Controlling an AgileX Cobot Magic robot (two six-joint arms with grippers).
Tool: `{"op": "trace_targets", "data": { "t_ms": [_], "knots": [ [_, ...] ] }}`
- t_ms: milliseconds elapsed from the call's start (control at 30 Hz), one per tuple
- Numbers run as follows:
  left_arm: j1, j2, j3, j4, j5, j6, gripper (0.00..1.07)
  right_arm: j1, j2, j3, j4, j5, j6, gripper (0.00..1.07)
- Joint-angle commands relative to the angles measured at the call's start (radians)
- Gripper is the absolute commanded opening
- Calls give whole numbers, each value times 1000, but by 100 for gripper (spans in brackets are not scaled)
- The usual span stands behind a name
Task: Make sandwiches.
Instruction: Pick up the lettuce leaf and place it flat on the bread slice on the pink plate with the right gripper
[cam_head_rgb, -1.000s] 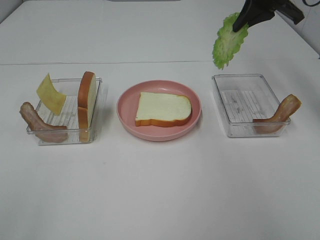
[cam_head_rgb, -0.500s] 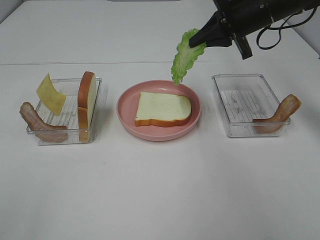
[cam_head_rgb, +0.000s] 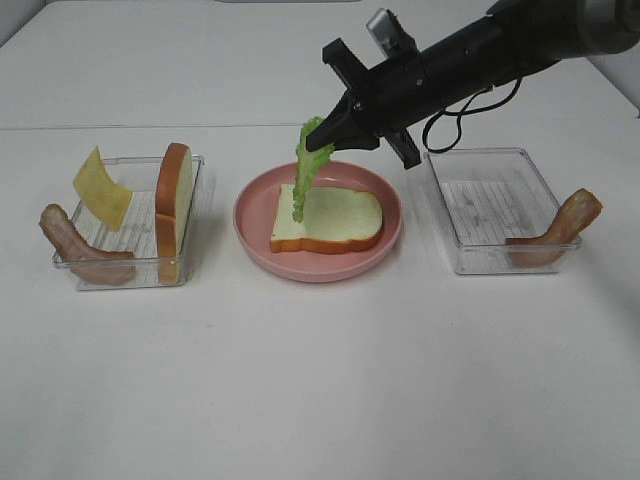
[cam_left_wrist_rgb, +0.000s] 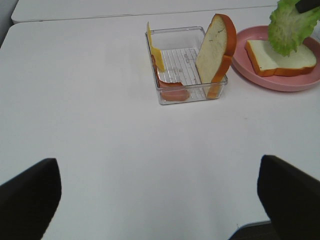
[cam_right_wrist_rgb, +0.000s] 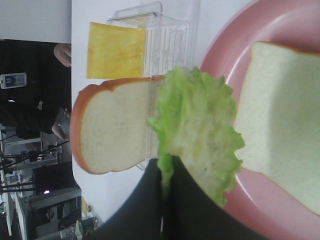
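At the centre of the counter (cam_head_rgb: 320, 380) sits a pink plate (cam_head_rgb: 250, 225), and one white bread slice (cam_head_rgb: 335, 215) lies flat on it, its orange-brown crust showing along the 6 o'clock edge. Above the plate's 12 o'clock side, the right hand (cam_head_rgb: 335, 138) reaches in from 2 o'clock and is clenched on the upper edge of a ruffled green lettuce leaf (cam_head_rgb: 303, 175). The leaf hangs down almost edge-on, with its lower tip over the 9 o'clock end of the flat slice. Whether tip and bread touch cannot be told.

Near the plate at 9 o'clock stands a clear plastic tray (cam_head_rgb: 140, 235). A second bread slice (cam_head_rgb: 172, 205) stands on edge against its 3 o'clock wall. A pale-yellow cheese square (cam_head_rgb: 102, 188) leans tilted at the 10 o'clock corner. A brown bacon strip (cam_head_rgb: 75, 250) curls along the 7 o'clock corner, one end rising at the 9 o'clock wall.

Near the plate at 3 o'clock stands another clear tray (cam_head_rgb: 485, 205). A second bacon strip (cam_head_rgb: 560, 232) leans in its 4 o'clock corner, the upper end poking past the 3 o'clock wall.

The left hand (cam_left_wrist_rgb: 160, 192) is released. In its wrist view the two dark fingers (cam_left_wrist_rgb: 30, 195) stand far apart with only bare counter between them, well apart from the tray with the cheese.
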Motion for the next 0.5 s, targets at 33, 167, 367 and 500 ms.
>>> {"op": "trace_targets", "data": {
  "t_ms": [33, 167, 367, 500],
  "knots": [
    [-3, -14, 4, 0, -4, -4, 102, 6, 44, -26, 48, 3, 5, 0],
    [-3, -14, 4, 0, -4, -4, 102, 6, 55, -34, 61, 3, 5, 0],
    [-3, -14, 4, 0, -4, -4, 102, 6, 84, -34, 78, 3, 4, 0],
    [-3, -14, 4, 0, -4, -4, 102, 6, 101, -34, 75, 13, 1, 0]
  ]
}}
